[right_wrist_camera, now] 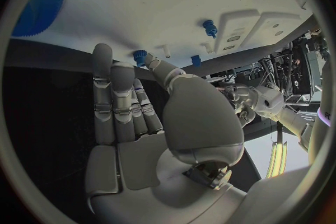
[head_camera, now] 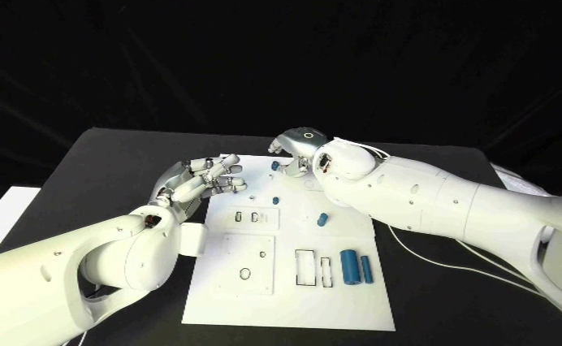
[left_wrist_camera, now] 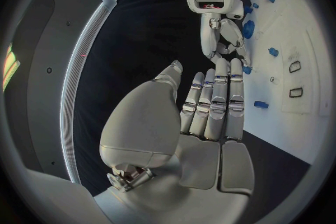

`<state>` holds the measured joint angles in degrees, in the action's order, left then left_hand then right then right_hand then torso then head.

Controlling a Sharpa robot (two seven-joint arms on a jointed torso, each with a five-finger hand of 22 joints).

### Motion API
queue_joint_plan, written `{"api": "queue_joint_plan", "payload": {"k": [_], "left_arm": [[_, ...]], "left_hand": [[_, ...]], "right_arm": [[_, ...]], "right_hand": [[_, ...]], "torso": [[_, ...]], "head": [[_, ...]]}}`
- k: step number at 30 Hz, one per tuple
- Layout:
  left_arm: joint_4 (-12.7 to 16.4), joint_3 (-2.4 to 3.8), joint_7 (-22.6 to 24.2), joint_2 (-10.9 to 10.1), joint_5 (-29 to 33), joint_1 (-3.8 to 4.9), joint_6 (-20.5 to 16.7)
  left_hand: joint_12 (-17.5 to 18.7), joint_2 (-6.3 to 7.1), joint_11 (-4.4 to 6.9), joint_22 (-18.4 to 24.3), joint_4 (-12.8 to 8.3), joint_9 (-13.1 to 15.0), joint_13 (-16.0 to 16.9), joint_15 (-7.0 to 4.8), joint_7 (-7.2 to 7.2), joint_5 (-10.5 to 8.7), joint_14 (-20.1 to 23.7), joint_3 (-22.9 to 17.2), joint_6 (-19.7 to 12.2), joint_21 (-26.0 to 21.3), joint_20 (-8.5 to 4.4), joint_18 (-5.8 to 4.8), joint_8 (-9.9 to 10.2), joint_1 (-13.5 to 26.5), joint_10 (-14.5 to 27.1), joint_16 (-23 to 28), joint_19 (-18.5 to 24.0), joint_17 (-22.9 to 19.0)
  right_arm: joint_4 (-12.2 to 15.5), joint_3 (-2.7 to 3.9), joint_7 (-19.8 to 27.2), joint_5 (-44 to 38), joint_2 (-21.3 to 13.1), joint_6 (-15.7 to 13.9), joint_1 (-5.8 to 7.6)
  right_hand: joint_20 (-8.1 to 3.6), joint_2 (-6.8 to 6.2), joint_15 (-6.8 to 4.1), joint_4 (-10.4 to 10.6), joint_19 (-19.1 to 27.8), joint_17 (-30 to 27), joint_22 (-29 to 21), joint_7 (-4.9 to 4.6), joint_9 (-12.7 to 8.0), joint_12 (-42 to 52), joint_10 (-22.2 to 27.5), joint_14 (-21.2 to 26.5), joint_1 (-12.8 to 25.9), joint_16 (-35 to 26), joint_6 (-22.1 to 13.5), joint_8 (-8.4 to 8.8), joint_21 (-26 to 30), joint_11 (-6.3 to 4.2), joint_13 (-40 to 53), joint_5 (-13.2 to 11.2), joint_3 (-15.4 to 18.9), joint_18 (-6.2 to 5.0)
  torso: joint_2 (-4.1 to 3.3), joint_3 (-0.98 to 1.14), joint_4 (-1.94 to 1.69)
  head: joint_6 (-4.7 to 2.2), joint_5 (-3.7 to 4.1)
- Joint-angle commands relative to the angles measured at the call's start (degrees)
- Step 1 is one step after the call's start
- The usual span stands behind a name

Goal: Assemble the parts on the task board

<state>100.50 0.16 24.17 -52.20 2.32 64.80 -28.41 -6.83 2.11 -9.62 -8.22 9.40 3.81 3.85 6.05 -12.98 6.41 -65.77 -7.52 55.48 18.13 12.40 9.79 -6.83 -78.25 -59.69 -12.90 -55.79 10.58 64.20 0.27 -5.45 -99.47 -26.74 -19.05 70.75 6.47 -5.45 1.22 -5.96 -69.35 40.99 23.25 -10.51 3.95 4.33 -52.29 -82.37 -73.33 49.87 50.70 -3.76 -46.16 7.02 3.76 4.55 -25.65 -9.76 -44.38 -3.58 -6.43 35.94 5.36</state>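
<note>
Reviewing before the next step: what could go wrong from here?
1. The right hand is at the board's far edge, its thumb tip next to a small blue part. A nudge might push the part off the edge.
2. The left hand hovers open at the same end, so the two hands may collide if both close in.
3. The head view's sight of that far edge is partly blocked by the right arm.

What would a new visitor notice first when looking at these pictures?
First, the white task board in the middle of the black table, with small blue parts on it; two long blue cylinders lie side by side near its right edge. Next, the two silver hands at the board's far end: the left hand with fingers apart and holding nothing, and the right hand reaching down beside a blue part.
</note>
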Motion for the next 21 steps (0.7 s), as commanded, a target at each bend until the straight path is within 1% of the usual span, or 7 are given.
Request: {"api": "queue_joint_plan", "payload": {"k": [1,7,10,15,17,19,21], "left_arm": [[-0.01,0.05,0.39,-0.06,-0.03,0.08,0.99],[-0.26,0.05,0.51,-0.38,-0.03,0.1,0.97],[-0.48,0.05,0.54,-0.53,-0.03,0.12,0.92],[-0.8,0.05,0.56,-0.58,-0.03,0.13,0.93],[-0.88,0.05,0.56,-0.53,-0.03,0.13,0.97],[-0.94,0.05,0.56,-0.44,-0.03,0.14,1.04],[-0.99,0.05,0.54,-0.38,-0.03,0.14,1.09]], "left_hand": [[0.32,-0.21,-0.01,-0.01,-0.42,-0.08,-0.05,0.19,-0.09,-0.01,-0.29,-0.05,-0.34,0.18,-0.01,0.61,0.23,-0.26,0.36,0.2,-0.35,0.08],[0.39,-0.22,-0.04,0.0,-0.49,-0.08,-0.06,0.21,-0.12,-0.01,-0.28,-0.05,-0.41,0.17,0.0,0.6,0.28,-0.26,0.43,0.25,-0.34,0.13],[0.39,-0.22,-0.04,0.0,-0.49,-0.08,-0.06,0.21,-0.12,-0.01,-0.28,-0.05,-0.41,0.17,0.0,0.6,0.28,-0.26,0.43,0.25,-0.34,0.13],[0.41,-0.22,-0.05,0.01,-0.52,-0.08,-0.06,0.22,-0.13,-0.01,-0.27,-0.05,-0.42,0.17,0.0,0.6,0.29,-0.27,0.44,0.26,-0.34,0.15],[0.41,-0.22,-0.05,0.01,-0.52,-0.08,-0.06,0.22,-0.13,-0.01,-0.27,-0.05,-0.42,0.17,0.0,0.6,0.29,-0.27,0.44,0.26,-0.34,0.15],[0.41,-0.22,-0.05,0.01,-0.52,-0.08,-0.06,0.22,-0.13,-0.01,-0.27,-0.05,-0.42,0.17,0.0,0.6,0.29,-0.27,0.44,0.26,-0.34,0.15],[0.41,-0.22,-0.05,0.01,-0.52,-0.08,-0.06,0.22,-0.13,-0.01,-0.27,-0.05,-0.42,0.17,0.0,0.6,0.29,-0.27,0.44,0.26,-0.34,0.15]], "right_arm": [[2.96,0.06,0.24,1.45,-2.34,-2.98,-0.01],[9.66,1.15,-1.73,7.95,-9.59,-2.09,0.64],[11.78,1.45,-3.11,13.76,-13.34,0.08,1.55],[13.28,1.64,-5.22,19.53,-17.45,3.93,2.27],[13.15,1.66,-5.78,19.99,-17.99,5.33,2.36],[12.97,1.67,-6.24,19.73,-18.2,6.49,2.39],[12.73,1.67,-6.6,19.19,-18.18,7.43,2.37]], "right_hand": [[-0.23,0.23,-0.33,0.19,0.0,0.85,-0.04,0.22,0.17,1.0,-2.37,-0.45,-0.79,0.94,1.53,-0.42,-0.19,-0.27,0.14,1.03,0.68,-0.86],[-0.49,0.09,-0.88,2.04,-2.32,13.46,3.33,0.5,0.14,4.55,-11.33,-3.97,1.11,12.64,3.1,-0.28,-3.83,-1.33,0.95,2.74,1.06,-0.41],[-0.81,-1.37,-1.47,3.43,-5.56,19.94,11.97,0.62,0.16,6.89,-16.73,-5.08,3.07,18.54,3.8,-0.36,-10.31,-2.11,2.1,6.12,2.48,0.83],[-2.27,-3.86,-3.12,5.27,-7.69,25.41,19.84,2.32,0.1,12.99,-24.54,-5.25,4.96,23.71,3.69,-0.34,-16.44,-4.16,6.87,10.8,7.02,1.92],[-2.91,-4.0,-3.37,5.91,-8.08,26.91,22.31,2.72,0.13,16.24,-25.25,-5.2,4.85,25.14,3.82,-0.44,-18.34,-4.54,10.09,11.36,9.05,2.19],[-3.01,-3.22,-4.04,7.3,-7.9,28.42,24.93,2.37,0.14,22.67,-22.25,-4.89,3.9,26.86,3.88,-0.53,-20.61,-4.44,17.64,11.52,12.63,2.68],[-2.97,-2.85,-3.42,8.06,-7.51,29.09,26.58,2.91,0.12,28.12,-18.38,-4.74,2.19,27.78,3.86,-0.55,-22.05,-4.39,24.67,11.58,15.1,2.62]], "torso": [[0.02,0.14,0.17],[0.05,0.25,0.67],[0.17,0.31,1.07],[0.28,0.44,1.56],[0.24,0.52,1.69],[0.18,0.62,1.7],[0.17,0.67,1.68]], "head": [[-0.19,-0.1],[-0.47,-0.24],[-0.73,-0.23],[-0.94,-0.38],[-0.99,-0.49],[-0.97,-0.45],[-0.91,-0.46]]}}
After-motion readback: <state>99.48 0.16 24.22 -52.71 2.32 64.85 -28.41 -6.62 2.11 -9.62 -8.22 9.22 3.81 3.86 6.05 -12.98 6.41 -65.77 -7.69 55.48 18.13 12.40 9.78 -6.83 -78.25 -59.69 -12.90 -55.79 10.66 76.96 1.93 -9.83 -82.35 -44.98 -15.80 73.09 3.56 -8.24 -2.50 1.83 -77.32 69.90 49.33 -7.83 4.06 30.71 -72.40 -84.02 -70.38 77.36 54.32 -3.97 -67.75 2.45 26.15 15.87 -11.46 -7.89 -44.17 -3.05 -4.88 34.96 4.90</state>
